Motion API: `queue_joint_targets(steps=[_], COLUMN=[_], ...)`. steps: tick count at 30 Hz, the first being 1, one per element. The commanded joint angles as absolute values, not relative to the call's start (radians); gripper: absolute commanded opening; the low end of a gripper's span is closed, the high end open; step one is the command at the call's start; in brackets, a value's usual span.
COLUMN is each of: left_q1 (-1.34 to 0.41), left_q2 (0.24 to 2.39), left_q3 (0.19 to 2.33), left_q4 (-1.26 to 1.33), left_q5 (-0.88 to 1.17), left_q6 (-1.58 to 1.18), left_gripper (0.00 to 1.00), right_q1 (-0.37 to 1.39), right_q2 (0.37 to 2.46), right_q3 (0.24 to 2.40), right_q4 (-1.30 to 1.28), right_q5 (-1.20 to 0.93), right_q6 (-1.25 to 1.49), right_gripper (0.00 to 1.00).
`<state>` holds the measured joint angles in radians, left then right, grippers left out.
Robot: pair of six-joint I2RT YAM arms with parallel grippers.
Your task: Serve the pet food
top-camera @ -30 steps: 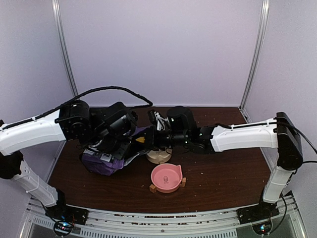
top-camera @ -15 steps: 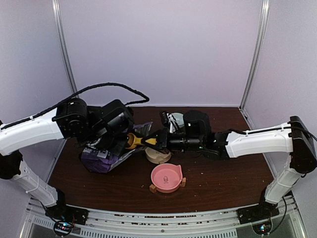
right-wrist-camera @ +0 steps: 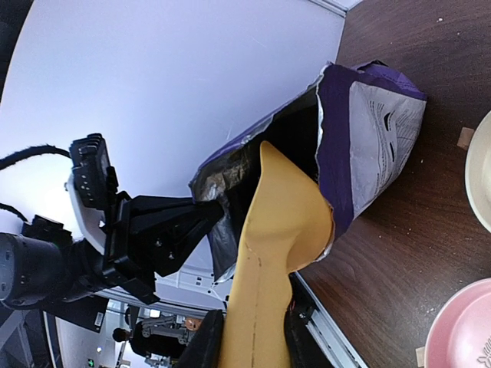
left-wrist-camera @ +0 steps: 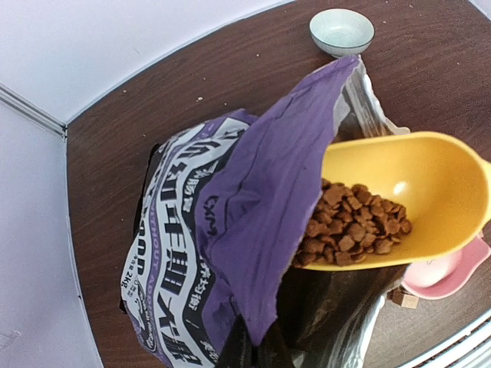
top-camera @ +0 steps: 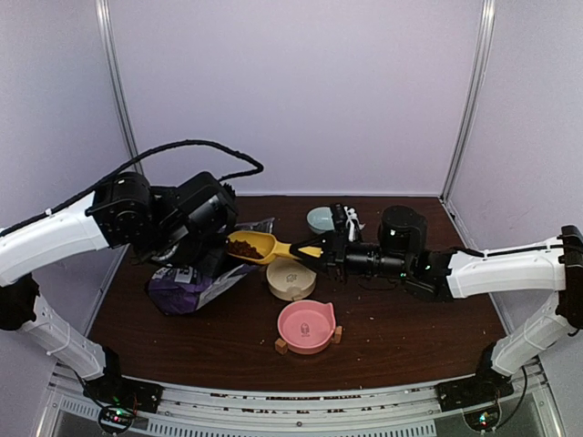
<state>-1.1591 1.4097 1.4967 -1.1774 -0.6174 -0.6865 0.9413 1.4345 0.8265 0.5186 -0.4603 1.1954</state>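
Kibble (top-camera: 242, 247) loaded in a yellow scoop (top-camera: 264, 244) at the mouth of a purple bag (top-camera: 187, 289).
The left gripper (left-wrist-camera: 255, 346) pinches the bag's open flap, while the right gripper (top-camera: 316, 252) clamps the scoop's handle right of the bag. A beige bowl (top-camera: 291, 279) and a pink bowl (top-camera: 306, 326) stand right of the bag.

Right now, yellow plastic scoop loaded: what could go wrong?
1. The yellow plastic scoop is held only by its handle tip in the right gripper; tilt could spill the reddish-brown kibble pellets before the beige bowl.
2. The scoop's bowl sits at the mouth of the purple printed bag, whose flap the left gripper pinches; snagging it may jolt the load.
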Motion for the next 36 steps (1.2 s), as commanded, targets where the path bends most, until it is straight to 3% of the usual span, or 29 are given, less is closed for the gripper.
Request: queue_joint_targets(steps=[1,18,36], left_q1=[-1.152,-1.12,-1.077], left_q2=[1.384,1.353,1.314], left_q3=[1.55,1.538,1.476], left_q4=[-1.135,-1.058,-0.994], left_q5=[-0.682,-0.68,-0.656], left_q6=[-0.677,-0.645,-0.622], left_gripper=[0.0,0.0,0.0], right_q1=[0.911,0.863,0.76], right_q2=[1.379,1.289,1.022], right_q3=[0.802,0.759,0.691], right_q4=[0.609,0.589,0.402], right_q5=[-0.488,-0.579,-0.524], right_q6=[1.271,1.327,1.278], right_gripper=[0.13,0.13,0.13])
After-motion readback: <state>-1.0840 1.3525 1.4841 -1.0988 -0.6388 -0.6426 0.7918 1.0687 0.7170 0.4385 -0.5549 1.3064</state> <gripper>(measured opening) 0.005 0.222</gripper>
